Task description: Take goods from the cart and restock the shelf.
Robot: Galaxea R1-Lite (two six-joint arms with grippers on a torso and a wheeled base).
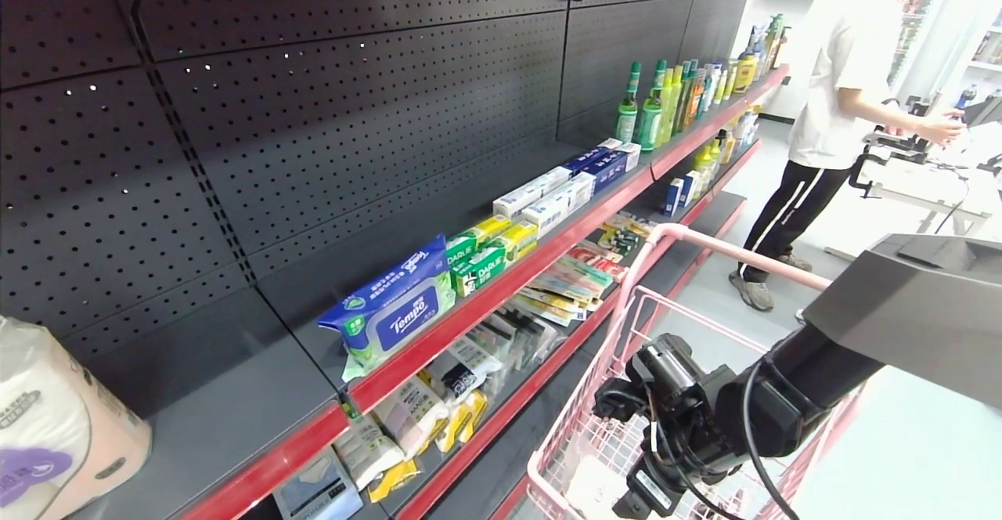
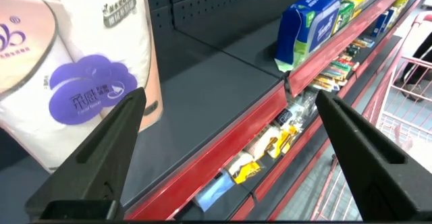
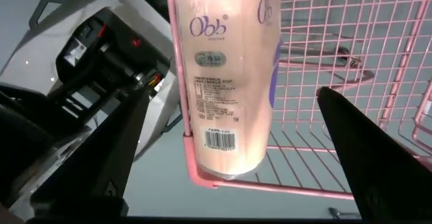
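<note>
Between the wide-spread jaws of the right gripper, touching neither one, a pale pink plastic-wrapped pack of toilet rolls lies in the pink wire cart, its end near the cart's frame. The left gripper is spread just as wide and grips nothing. Just beyond one of its jaws a white and pink pack of rolls with a purple label stands on the dark grey metal shelf with a red front edge. Past the other jaw a blue soft pack of wipes sits on that shelf.
</note>
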